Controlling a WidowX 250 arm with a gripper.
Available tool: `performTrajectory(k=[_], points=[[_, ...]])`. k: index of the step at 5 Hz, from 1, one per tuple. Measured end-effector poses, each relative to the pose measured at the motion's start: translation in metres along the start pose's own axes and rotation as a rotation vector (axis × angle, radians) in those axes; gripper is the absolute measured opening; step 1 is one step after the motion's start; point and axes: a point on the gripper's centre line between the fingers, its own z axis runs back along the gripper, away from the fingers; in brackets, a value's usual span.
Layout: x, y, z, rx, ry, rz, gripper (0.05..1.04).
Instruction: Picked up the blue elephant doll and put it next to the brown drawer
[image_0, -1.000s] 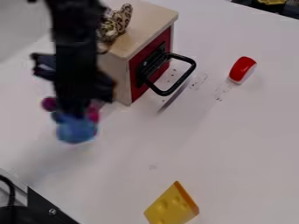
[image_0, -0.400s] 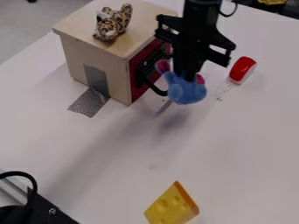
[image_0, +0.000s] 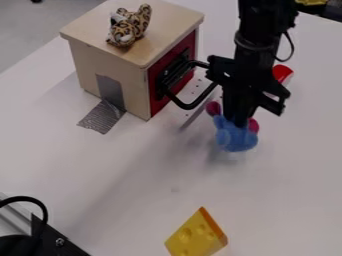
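Claw (image_0: 238, 121) and blue elephant doll (image_0: 236, 139) have shifted down-right; you've got it pinched below. Drawer handle (image_0: 189, 106) left of claw could snag a low swing back; releasing high could topple the doll.

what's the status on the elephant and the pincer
Pincer shut on blue elephant doll, out in front of the drawer's black handle. Nothing seen between doll and handle.

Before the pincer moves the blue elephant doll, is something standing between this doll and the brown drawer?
Yes: the black handle sticks out from the red front of the drawer, toward the blue elephant doll in the pincer. Nothing else visible stands between doll and drawer.
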Motion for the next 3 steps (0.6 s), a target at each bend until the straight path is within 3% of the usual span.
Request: performTrajectory(k=[1,3], points=[[-0.004,-0.012,-0.001,0.033,0.005,-0.007,0.370],[-0.023,-0.010,0.042,0.134,-0.021,0.102,0.961]])
